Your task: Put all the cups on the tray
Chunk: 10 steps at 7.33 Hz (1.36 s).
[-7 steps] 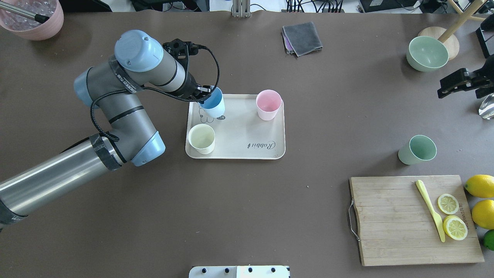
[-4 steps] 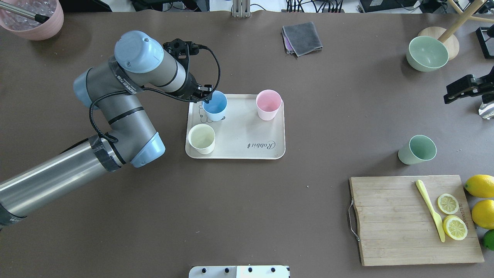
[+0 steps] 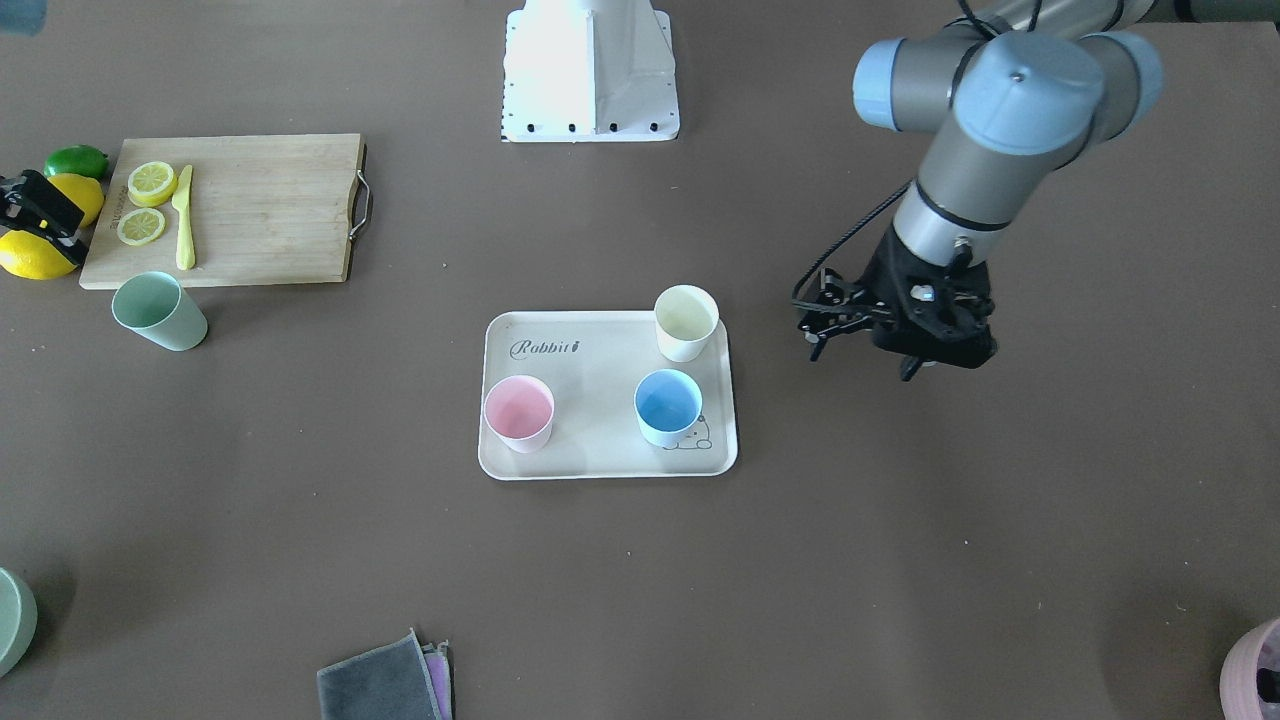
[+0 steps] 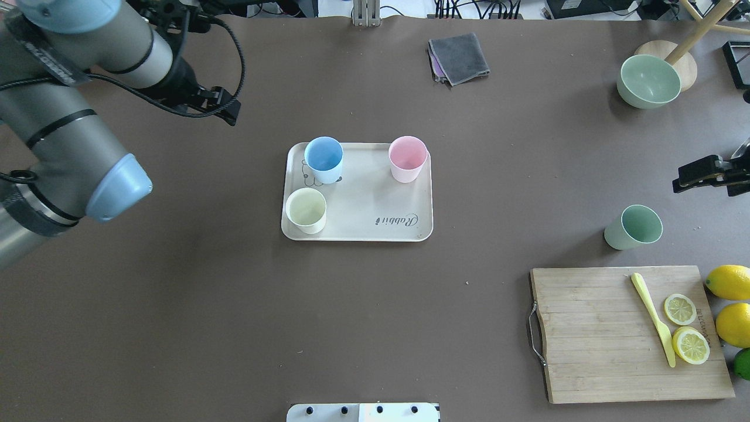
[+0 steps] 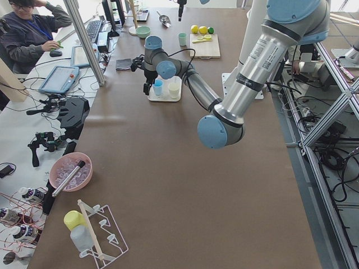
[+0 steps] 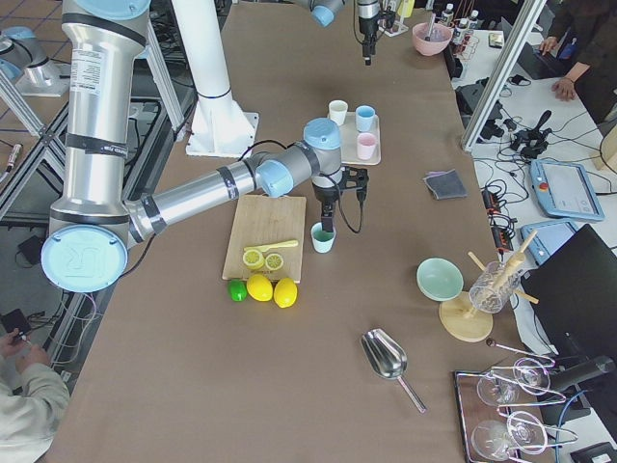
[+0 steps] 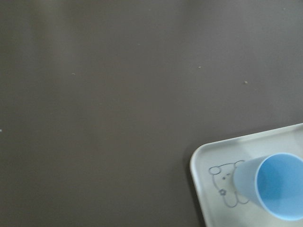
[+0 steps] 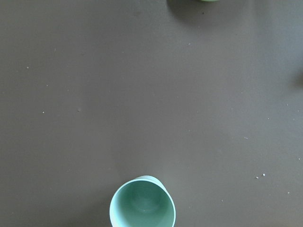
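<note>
Left claw [image 4: 228, 113], right claw [image 4: 681, 181]: both open | brown table [image 4: 351, 328] | operator [image 5: 25, 33] beside it

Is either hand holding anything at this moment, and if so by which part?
Nothing is held. The left hand is empty, clear of the beige rectangular tray; the right hand is empty too, clear of the mint green tapered cup.

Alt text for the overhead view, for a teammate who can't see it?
On the tray mid-table stand the blue cup, pink cup and cream cup; the mint cup stands apart at right, near the cutting board. The left gripper hangs upper left of the tray, the right gripper at the right edge.
</note>
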Each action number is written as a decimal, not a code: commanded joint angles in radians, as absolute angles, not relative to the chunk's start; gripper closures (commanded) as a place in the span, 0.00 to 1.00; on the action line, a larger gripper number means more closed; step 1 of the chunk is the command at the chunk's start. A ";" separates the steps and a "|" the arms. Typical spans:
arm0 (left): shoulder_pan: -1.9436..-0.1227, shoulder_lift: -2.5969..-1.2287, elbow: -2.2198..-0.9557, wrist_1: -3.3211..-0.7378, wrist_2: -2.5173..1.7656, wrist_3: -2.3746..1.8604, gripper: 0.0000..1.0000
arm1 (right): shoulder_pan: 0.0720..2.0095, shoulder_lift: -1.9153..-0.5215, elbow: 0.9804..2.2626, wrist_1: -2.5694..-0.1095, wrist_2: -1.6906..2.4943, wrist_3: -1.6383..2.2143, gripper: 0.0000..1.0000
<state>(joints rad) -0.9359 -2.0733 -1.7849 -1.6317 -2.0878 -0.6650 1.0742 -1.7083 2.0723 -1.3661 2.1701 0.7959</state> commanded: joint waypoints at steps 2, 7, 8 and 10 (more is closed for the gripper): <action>-0.989 -1.994 -1.835 -1.605 -2.112 -0.546 0.02 | 0.971 -1.717 1.935 -1.188 2.074 0.865 0.11; -0.985 -1.997 -1.829 -1.605 -2.111 -0.555 0.02 | 0.899 -1.715 1.845 -1.075 2.045 0.877 0.46; -0.983 -2.000 -1.827 -1.605 -2.109 -0.558 0.02 | 0.891 -1.717 1.844 -1.075 2.045 0.877 0.79; -0.982 -2.002 -1.825 -1.606 -2.109 -0.560 0.02 | 0.885 -1.715 1.848 -1.066 2.046 0.874 1.00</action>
<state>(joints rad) -0.9832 -2.0003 -1.8263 -1.6048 -2.1094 -0.5583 0.8889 -1.7161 1.8459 -1.0734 2.0454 0.8761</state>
